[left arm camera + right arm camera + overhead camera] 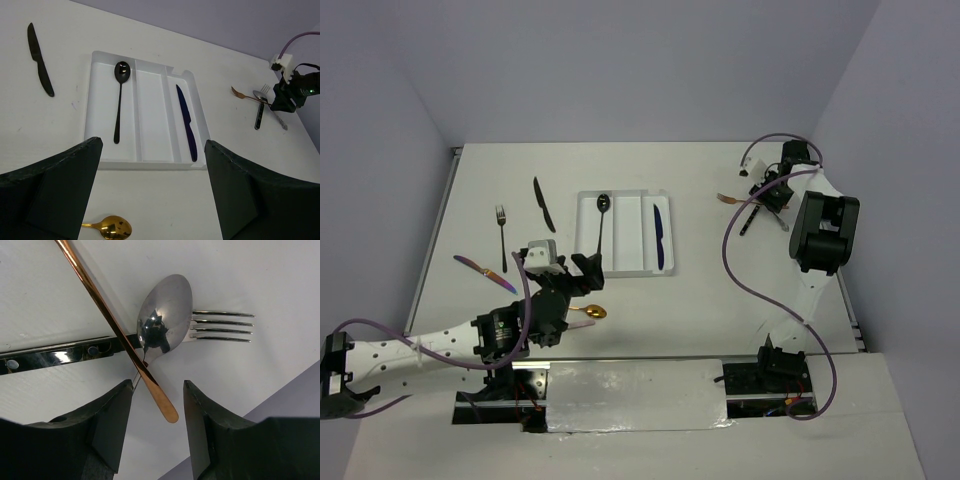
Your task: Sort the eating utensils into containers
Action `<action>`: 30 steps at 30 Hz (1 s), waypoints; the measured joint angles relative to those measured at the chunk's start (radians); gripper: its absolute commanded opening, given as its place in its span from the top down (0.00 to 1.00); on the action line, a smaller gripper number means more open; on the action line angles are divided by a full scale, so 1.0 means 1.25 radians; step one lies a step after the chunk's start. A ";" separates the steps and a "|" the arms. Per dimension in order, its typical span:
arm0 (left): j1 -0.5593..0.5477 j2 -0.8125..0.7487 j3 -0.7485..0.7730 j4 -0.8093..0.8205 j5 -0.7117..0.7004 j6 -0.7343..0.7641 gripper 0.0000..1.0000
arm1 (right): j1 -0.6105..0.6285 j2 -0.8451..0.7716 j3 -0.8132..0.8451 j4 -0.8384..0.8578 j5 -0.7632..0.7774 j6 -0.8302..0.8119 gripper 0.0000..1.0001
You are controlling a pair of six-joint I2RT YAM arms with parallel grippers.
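Observation:
The white tray [628, 235] holds a black spoon [601, 222] in its left compartment and a dark blue knife [660, 238] in its right one; the middle one is bare. My left gripper [586, 274] is open and empty, just short of the tray's near rim [150, 164], with a gold spoon [112, 227] on the table under it. My right gripper [158, 390] is open low over a crossed pile: a copper handle [120, 335] ends between its jaws, over a silver spoon [165, 315], a silver fork [220, 326] and a dark handle [60, 352].
A black knife [542, 203], a silver fork [501, 222] and an iridescent purple utensil [478, 268] lie on the table left of the tray. The pile sits near the far right wall [880, 150]. A purple cable [740, 260] loops over the table beside the right arm.

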 measured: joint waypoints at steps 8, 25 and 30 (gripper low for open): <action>0.000 -0.020 0.000 0.001 0.003 0.000 0.03 | 0.001 -0.004 -0.015 -0.009 -0.022 -0.013 0.64; 0.000 -0.023 0.000 0.001 0.006 -0.002 0.03 | 0.001 -0.052 -0.102 0.042 -0.056 -0.018 0.87; 0.000 -0.023 0.000 0.001 0.011 -0.002 0.03 | 0.001 -0.084 -0.157 0.078 -0.053 -0.029 0.98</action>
